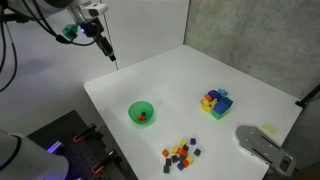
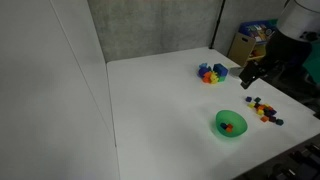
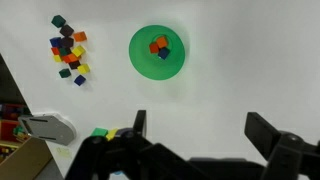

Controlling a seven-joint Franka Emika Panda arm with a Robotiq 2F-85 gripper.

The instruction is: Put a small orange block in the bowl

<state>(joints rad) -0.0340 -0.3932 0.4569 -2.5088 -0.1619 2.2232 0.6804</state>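
Closest to the lens in the wrist view is the end effector (image 3: 198,122). Its two dark fingers (image 3: 140,125) are spread wide, w/ only bare white desk (image 3: 240,60) showing btwn them, so it's fully open and gripping nothing.

In both exterior views the end effector (image 1: 112,60) (image 2: 250,78) hangs up off the desk, well apart from the bowl.

The green bowl (image 3: 138,40) sits upright on the desk, further up the wrist pic. Inside it I see a small orange block (image 3: 156,43) touching a dark blue block (image 3: 163,53). An exterior view shows the same bowl (image 1: 132,110) w/ an orange speck in it, near the front edge of the desk.

The loose cubes (image 3: 68,50) are a scatter of mixed colours, lying beside the bowl but not touching it. They also show in both exterior views (image 1: 182,153) (image 2: 265,108).

A bigger multicolour block cluster (image 1: 215,102) sits further off. In the wrist view it's partly hidden behind the end effector.

There's a grey object (image 1: 262,145) at the desk corner, can't tell what it is. A wooden shelf unit stands beyond the desk.
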